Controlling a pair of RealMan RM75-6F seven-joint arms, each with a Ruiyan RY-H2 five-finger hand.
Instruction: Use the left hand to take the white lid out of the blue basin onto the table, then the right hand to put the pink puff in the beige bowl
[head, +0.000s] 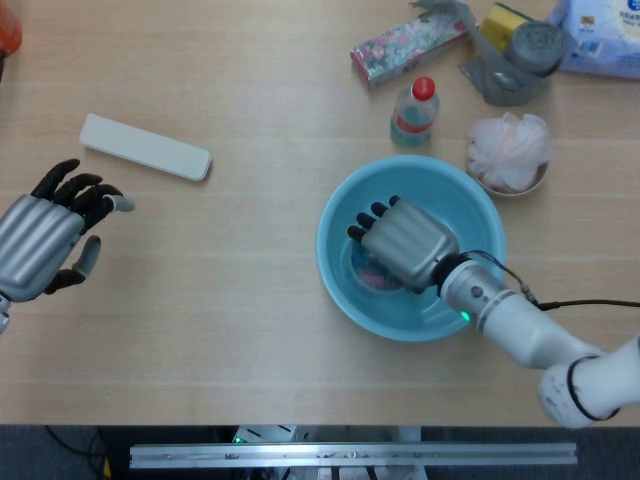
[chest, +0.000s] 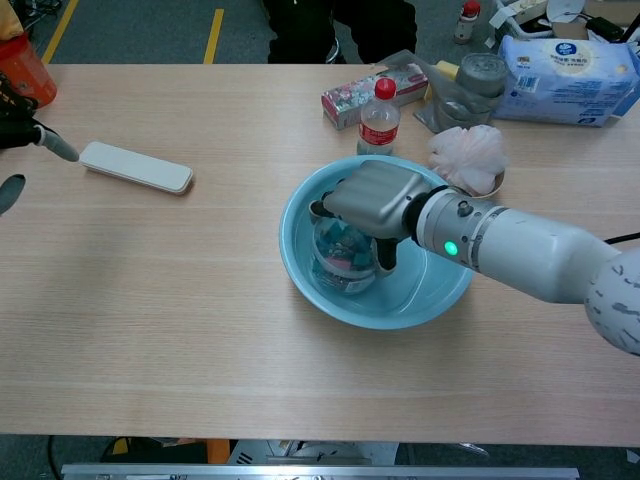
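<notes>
**Right hand in the basin, left hand idle at the table edge**

I have my right hand (chest: 375, 200) down inside the blue basin (chest: 300, 262), palm facing down, its fingers (chest: 383, 255) curled around a clear round container (chest: 343, 262) with pink and teal contents. From the chest view the fingers wrap the container's top and side, so I count it as held. In the head view the same hand (head: 405, 242) covers most of the basin's (head: 335, 210) floor, and only a bit of pink shows beneath it.

My left hand (head: 45, 240) hovers over the table (head: 250, 90) at the far left, fingers spread apart, holding nothing. The white lid (head: 146, 147) lies flat on the table just beyond it, well apart from the basin.

The pink puff (head: 511, 148) sits in the beige bowl (head: 510, 187), just beside the basin's far right rim. A water bottle with a red cap (head: 415, 110) stands near the basin's far rim. Beyond it lie a floral box (head: 405, 42) and a grey tape roll (head: 538, 45).
</notes>
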